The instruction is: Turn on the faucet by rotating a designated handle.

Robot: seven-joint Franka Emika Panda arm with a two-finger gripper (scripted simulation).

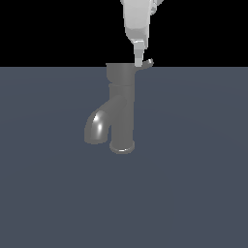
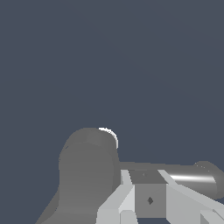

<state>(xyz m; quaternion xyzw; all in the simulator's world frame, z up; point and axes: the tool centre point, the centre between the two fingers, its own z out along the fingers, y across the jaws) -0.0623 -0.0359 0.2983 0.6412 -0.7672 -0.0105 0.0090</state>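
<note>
The faucet (image 1: 121,109) stands upright in the middle of the exterior view, its glossy spout (image 1: 97,127) curving down toward that view's left. The handle (image 1: 119,72) is the wider cap on top, and its thin lever tab (image 1: 148,62) sticks out to the exterior view's right. My gripper (image 1: 139,62) comes down from above, with its tip just beside the cap's edge and against the inner end of the tab. The fingers look pressed together with nothing between them. In the wrist view the gripper (image 2: 150,201) sits over the faucet column (image 2: 192,177), beside the spout (image 2: 87,175).
A flat dark grey-blue floor (image 1: 193,184) surrounds the faucet. The flared base ring (image 1: 122,147) rests on it. No other objects are in view.
</note>
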